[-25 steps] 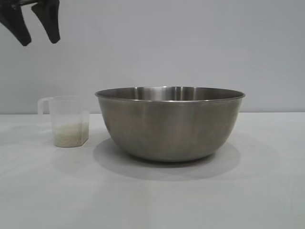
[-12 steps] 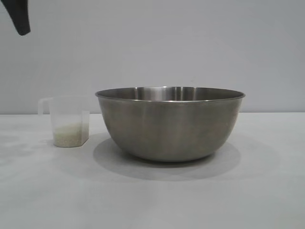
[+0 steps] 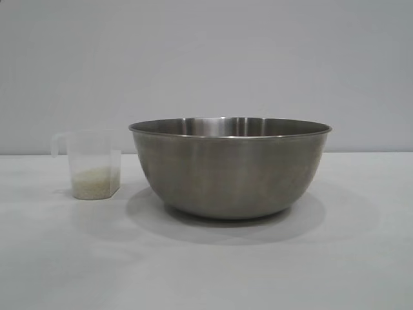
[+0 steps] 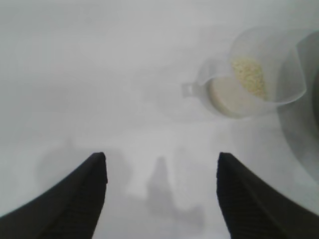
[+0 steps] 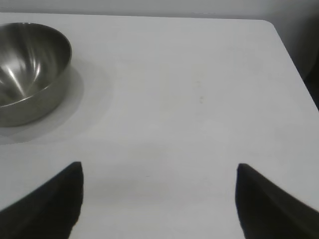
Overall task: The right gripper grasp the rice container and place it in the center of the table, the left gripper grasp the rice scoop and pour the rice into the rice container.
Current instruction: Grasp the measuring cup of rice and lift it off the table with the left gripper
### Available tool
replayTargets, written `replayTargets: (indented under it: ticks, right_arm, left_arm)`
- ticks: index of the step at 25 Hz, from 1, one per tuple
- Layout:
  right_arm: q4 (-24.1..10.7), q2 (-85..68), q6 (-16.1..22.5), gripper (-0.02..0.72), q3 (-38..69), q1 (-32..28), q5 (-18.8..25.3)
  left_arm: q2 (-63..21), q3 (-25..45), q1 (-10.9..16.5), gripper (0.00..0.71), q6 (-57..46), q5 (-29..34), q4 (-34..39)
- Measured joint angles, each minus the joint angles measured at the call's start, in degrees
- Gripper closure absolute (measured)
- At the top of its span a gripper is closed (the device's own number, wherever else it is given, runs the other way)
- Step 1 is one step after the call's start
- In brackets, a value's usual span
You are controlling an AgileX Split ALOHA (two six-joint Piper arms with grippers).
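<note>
We saw the rice container (image 3: 230,166) standing mid-table (image 3: 206,271), with the rice scoop (image 3: 94,165) upright just beside it, apart, a shallow layer of rice (image 3: 95,181) inside. The left gripper (image 4: 162,194) hung over bare table short of the scoop, its 2 jaws spread and empty. The right gripper (image 5: 159,199) sat parked, spread and empty, well away from the bowl. We judged the risk to be a closing jaw nudging the light scoop, tipping it and spilling grains.

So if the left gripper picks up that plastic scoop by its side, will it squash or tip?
The rice scoop looks thin and translucent, so probably light and slightly flexible. The rice sits low in it, so it likely stays upright. Its smooth walls may slip.
</note>
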Motion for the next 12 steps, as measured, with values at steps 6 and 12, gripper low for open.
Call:
replayTargets:
  ticks: [6,12]
  right_arm:
    - [0.0,0.0,0.0,0.153,0.0,0.0,0.0]
    - [0.0,0.0,0.0,0.153,0.0,0.0,0.0]
  left_arm:
    - [0.0,9.7,-1.0,0.294,-1.2,-19.2,-0.1]
    - [-0.4,19.1,-1.1,0.294,-1.9,-36.8,-0.1]
